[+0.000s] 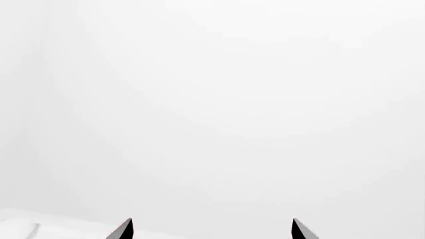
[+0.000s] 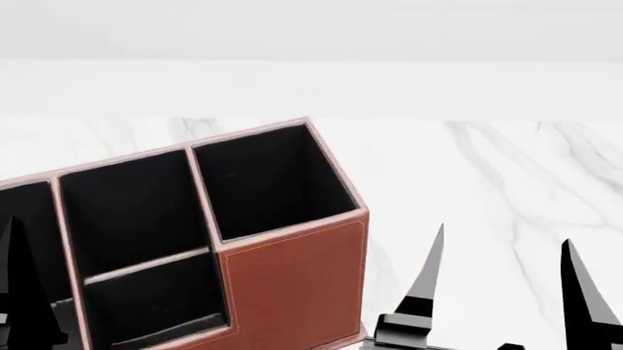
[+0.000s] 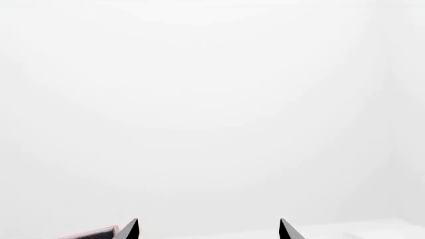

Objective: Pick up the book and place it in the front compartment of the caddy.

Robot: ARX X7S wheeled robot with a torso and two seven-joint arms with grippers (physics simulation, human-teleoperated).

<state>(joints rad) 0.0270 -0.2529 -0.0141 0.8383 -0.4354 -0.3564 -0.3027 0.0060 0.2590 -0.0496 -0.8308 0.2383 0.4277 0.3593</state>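
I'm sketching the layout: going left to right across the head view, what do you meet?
Left gripper at the edge → caddy with black compartments → bare marble table → right gripper, jaws apart. No book shows.

Right gripper (image 2: 504,264): two black tapered fingers pointing up, spread well apart, nothing between them. Left gripper (image 1: 212,229): fingertips likewise parted in its wrist view, gap empty; one black finger (image 2: 20,284) visible at the head view's left edge, upright.
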